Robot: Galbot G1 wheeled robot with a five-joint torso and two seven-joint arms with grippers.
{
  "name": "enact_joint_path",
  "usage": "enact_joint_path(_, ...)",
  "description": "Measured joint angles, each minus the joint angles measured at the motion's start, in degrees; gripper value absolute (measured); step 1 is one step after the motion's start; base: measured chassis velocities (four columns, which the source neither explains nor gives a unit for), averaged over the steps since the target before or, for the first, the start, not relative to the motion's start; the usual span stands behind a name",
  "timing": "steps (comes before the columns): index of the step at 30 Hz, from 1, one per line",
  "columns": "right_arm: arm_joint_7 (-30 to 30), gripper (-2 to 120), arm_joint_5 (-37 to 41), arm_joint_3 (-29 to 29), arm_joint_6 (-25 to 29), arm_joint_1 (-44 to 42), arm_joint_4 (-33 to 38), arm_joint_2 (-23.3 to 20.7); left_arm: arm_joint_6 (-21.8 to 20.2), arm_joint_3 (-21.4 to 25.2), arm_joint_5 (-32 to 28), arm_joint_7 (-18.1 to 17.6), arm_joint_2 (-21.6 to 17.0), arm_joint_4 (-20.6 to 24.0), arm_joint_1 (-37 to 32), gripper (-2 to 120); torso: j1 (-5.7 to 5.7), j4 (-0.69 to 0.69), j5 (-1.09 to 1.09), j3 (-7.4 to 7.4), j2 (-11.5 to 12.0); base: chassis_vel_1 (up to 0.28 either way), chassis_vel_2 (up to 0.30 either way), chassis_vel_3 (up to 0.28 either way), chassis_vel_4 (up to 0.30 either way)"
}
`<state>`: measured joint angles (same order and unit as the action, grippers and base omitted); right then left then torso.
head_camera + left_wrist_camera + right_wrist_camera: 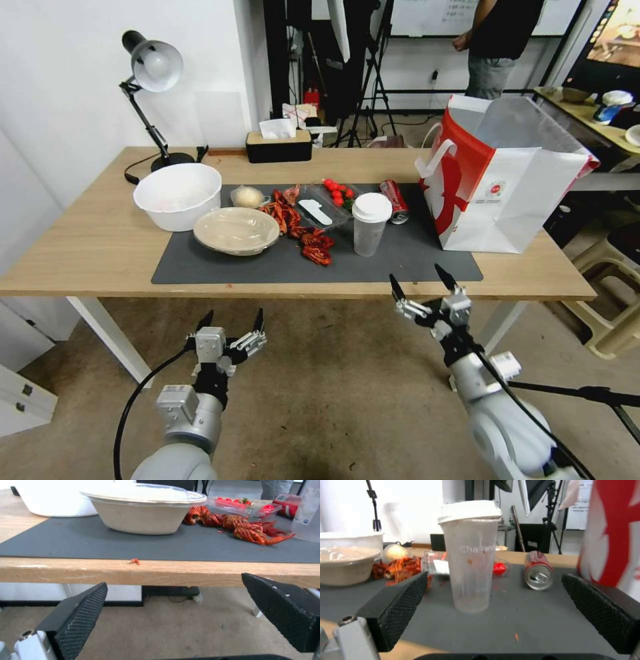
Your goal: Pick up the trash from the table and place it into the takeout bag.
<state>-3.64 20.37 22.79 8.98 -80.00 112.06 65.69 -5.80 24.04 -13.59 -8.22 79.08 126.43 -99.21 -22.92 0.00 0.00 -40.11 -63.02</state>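
Note:
On the dark mat (400, 263) of the table (87, 247) stands a clear cup with a white lid (370, 225) (470, 555). A red soda can (395, 201) (538, 570) lies on its side behind it. A beige lidded bowl (236, 231) (143, 507) sits left of red crayfish leftovers (303, 233) (246, 528) and a clear tub of red bits (330, 200). The takeout bag (500, 180) stands open at the right. My right gripper (423, 281) (493, 610) hovers open at the table's front edge, facing the cup. Lower, in front of the table, my left gripper (232, 321) (180, 615) is open too.
A white bowl (178, 195) sits at the mat's left with a small pale ball (247, 195) beside it. A desk lamp (152, 73) and a black tissue box (279, 143) stand at the far edge. A stool (610, 293) stands right of the table.

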Motion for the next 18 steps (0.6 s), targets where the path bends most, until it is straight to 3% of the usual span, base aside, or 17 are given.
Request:
enact_joint_path(9,-0.24,100,4.09,-5.93,-5.81,13.62,-5.44,-0.82,0.17,-0.02,0.21,-0.01,0.28,-0.29,-0.04,100,0.0,0.01,-0.01,0.0,0.0,0.0,0.0,0.0,0.0)
enact_joint_path(18,0.5,100,3.9,-9.33,-8.59,18.32,-9.49,-0.94,0.36,0.16,0.23,-0.23,0.32,-0.35,-0.15,100,0.0,-0.01,0.0,0.0,0.0,0.0,0.0,0.0,0.0)
